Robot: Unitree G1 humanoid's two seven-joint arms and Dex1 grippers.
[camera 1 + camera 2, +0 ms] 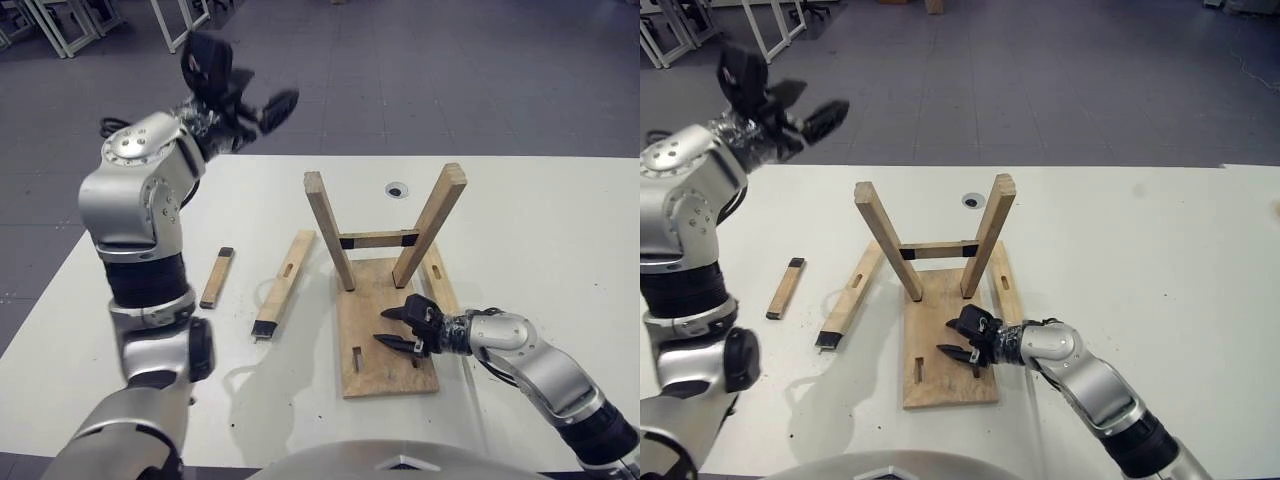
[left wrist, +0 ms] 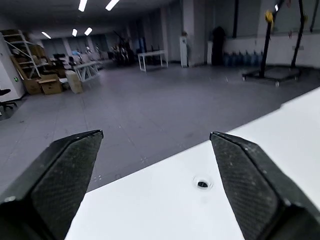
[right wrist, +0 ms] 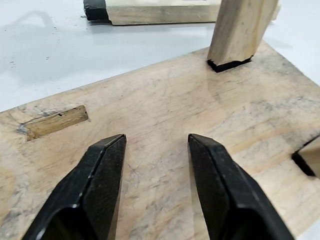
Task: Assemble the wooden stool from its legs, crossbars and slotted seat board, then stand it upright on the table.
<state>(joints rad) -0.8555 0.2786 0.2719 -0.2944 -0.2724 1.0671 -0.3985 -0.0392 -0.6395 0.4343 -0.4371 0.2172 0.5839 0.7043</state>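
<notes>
The seat board (image 1: 372,310) lies flat on the white table (image 1: 540,220), underside up. Over its near half hangs the right gripper (image 1: 382,328). Its two fingers are spread apart and hold nothing, with the tips just above the wood. Beside them, near the board's left edge, is one empty slot (image 1: 357,355).

On the far half of the board two legs (image 1: 329,230) stand in their slots. They lean outward and a crossbar (image 1: 378,240) joins them.

Just left of the board lies a loose leg (image 1: 285,282) with a dark end, and farther left a short crossbar (image 1: 217,277). Along the board's right edge lies another leg (image 1: 440,282).

Well beyond the board and to its left, the left gripper (image 1: 248,80) is raised high over the table's far edge, spread wide and empty.

I judge the wood to be stiff, light and a little rough, so it should not slip. A loose leg is best taken near its middle, leaving the dark end free for the slot. The standing pair may only be pressed in, so a push could tilt it.
</notes>
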